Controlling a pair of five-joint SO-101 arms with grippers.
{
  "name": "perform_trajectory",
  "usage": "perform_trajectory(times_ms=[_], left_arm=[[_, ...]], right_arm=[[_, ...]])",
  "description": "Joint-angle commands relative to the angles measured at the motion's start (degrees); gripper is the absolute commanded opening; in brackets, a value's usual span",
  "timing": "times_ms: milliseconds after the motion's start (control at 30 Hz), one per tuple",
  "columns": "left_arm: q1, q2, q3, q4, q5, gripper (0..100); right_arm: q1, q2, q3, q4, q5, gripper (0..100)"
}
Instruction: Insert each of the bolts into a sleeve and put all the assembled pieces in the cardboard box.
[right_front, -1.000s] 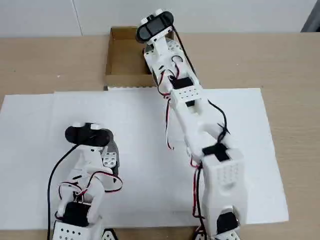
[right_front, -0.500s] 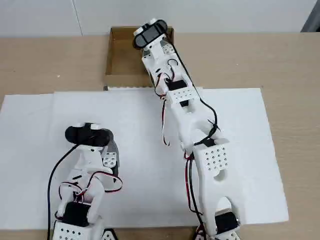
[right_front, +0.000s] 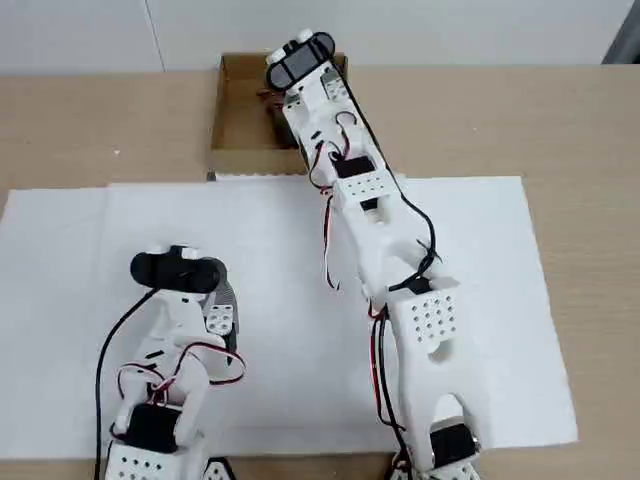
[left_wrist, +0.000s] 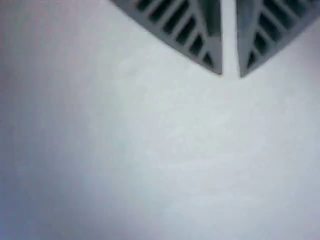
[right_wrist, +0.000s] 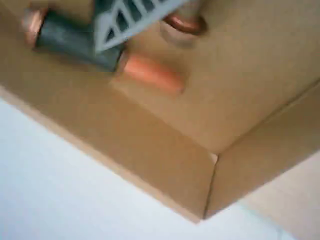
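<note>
**A:** What could go wrong from here?

**B:** Little at the near end. The left hand (left_wrist: 230, 74) is all but closed on nothing, its grey ribbed tips just above the smooth white paper (right_front: 150, 220) spread over the pale wooden counter (right_front: 580, 120). The risk is at the far end, in the cardboard box (right_front: 235, 150).

**A:** Is the piece in there?

**B:** Yes. A dark, matte, round sleeve (right_wrist: 70, 40) with the orange bolt (right_wrist: 150, 74) poking out of it lies inside the box, close to a plain brown wall. The right hand (right_wrist: 120, 25), also ribbed grey plastic, overlaps the sleeve. I cannot tell whether it grips or has let go.

**A:** So what is the danger?

**B:** If it is gripping, lifting away would likely carry the piece out. If the piece tilts, the smooth bolt might slip from the sleeve. Something coppery (right_wrist: 184, 23) lies beyond, too blurred to name.
</note>
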Motion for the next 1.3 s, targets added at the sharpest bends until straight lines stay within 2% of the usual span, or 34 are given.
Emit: perform_trajectory(times_ms=[0, 200, 367, 667, 1067, 1267], left_arm=[[-0.44, -0.44, -0.31, 0.09, -0.18, 1], [-0.44, -0.44, -0.31, 0.09, -0.18, 1], [-0.44, -0.44, -0.31, 0.09, -0.18, 1], [-0.44, -0.44, -0.31, 0.09, -0.18, 1], [-0.44, -0.44, -0.31, 0.09, -0.18, 1], [-0.44, -0.44, -0.31, 0.09, -0.18, 1]], right_arm=[[0.48, -2.42, -3.16, -1.45, 0.62, 13.9], [0.22, -6.81, -3.16, -0.22, 0.62, 12.9], [0.57, -11.91, -3.16, 6.11, 0.70, 0.0], [1.54, -21.58, -3.16, 14.55, 0.35, 0.2], [1.63, -45.32, -3.16, 42.86, 0.35, 0.2], [5.05, -54.20, -3.16, 53.23, 0.09, 0.2]])
